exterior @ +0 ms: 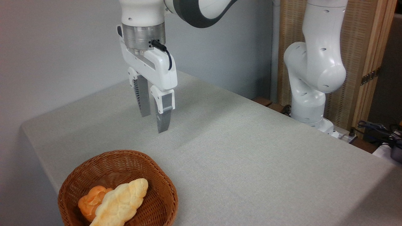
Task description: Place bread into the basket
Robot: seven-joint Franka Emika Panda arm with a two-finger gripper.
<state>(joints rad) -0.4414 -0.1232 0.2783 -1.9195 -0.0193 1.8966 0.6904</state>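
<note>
The bread [121, 202], a long pale golden pastry with a scored, braided-looking top, lies inside the basket [163, 188], a round brown wicker bowl at the near left corner of the table [251, 157]. The pastry runs diagonally, its upper end pointing toward the basket's far right rim and its lower end reaching the bottom edge of the frame. Tucked against its left side, also within the basket, is a small round orange bun [91, 199]; the two appear to touch, though the overlap makes that hard to confirm.

The gripper [154, 121] hangs above the grey cloth-covered table, well apart from the basket and farther back. Its two fingers point downward with a wide gap between them, and nothing is held. A black cable [165, 51] loops from the metal wrist ring onto the white hand housing.

At the right, the arm's white base [311, 94] stands at the table's far edge, in front of a wooden-framed woven screen [361, 47].
</note>
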